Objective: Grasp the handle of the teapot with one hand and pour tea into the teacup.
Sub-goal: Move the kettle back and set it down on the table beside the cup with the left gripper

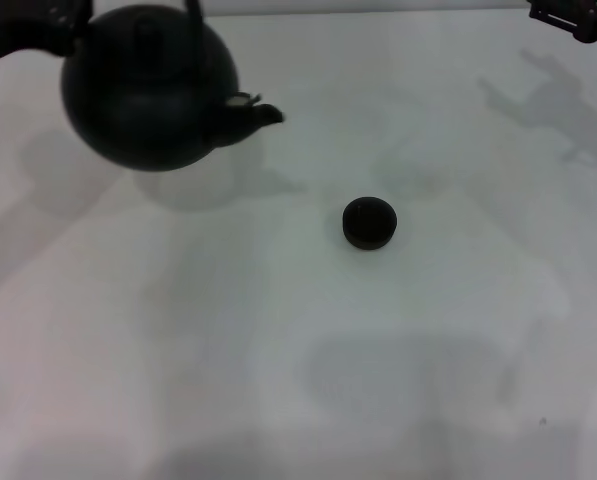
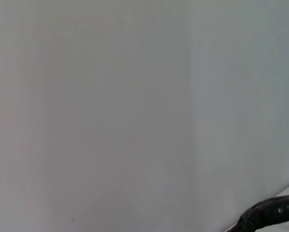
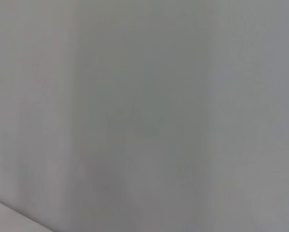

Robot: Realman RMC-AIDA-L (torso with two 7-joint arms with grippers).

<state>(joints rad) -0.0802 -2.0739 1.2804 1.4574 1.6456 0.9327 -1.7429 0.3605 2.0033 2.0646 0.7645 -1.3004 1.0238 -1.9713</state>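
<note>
White tabletop fills the nearest ground before us, bare but for soft shadows. Farther in, a little right of centre, we see the teacup, small, black and upright on the surface. Beyond it, at the far left, the teapot hangs clear of the table, its shadow lying apart beneath it, its stubby spout pointing toward the right and well short of the teacup. The handle rises out of the top edge of the head view, and a curved piece of what may be that same dark cord shows in the left wrist view. Our left gripper sits beside the pot at the top-left corner; its fingers are closed on the handle. Our right gripper waits at the far right corner, its fingers open.
</note>
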